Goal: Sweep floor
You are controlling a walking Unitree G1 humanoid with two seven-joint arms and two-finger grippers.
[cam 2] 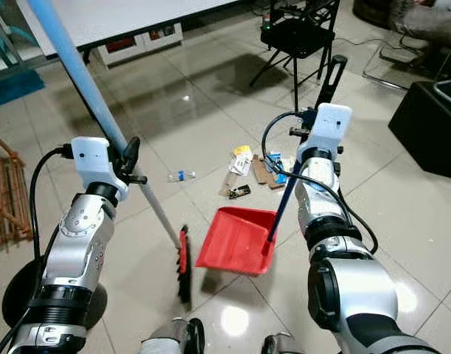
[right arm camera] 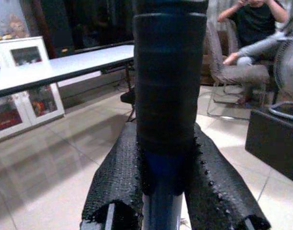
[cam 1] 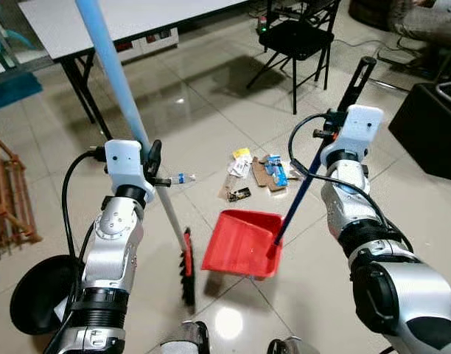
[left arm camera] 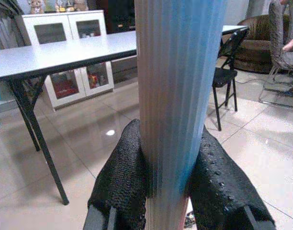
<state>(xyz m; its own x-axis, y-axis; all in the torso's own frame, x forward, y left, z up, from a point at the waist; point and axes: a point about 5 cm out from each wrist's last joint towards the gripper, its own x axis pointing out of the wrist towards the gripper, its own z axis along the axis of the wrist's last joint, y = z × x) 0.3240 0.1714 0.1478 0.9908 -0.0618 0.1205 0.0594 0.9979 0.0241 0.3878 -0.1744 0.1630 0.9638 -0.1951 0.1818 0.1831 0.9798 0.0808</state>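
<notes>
Red plastic is your dustpan (cam 1: 240, 242), held tilted just off the tiled floor (cam 1: 211, 110) with nothing visible inside it; your right gripper (right arm camera: 173, 184) has both fingers pressed against its dark handle (cam 1: 303, 188), which slants up from the pan's right side; your left gripper (left arm camera: 177, 184) is closed the same way on the pale blue broom pole (cam 1: 111, 70), whose brush (cam 1: 187, 269) rests on the tiles just beside the pan's left edge; scattered litter (cam 1: 256, 173) lies just beyond the pan's far side, and a small bottle (cam 1: 183, 178) sits apart to its left.
</notes>
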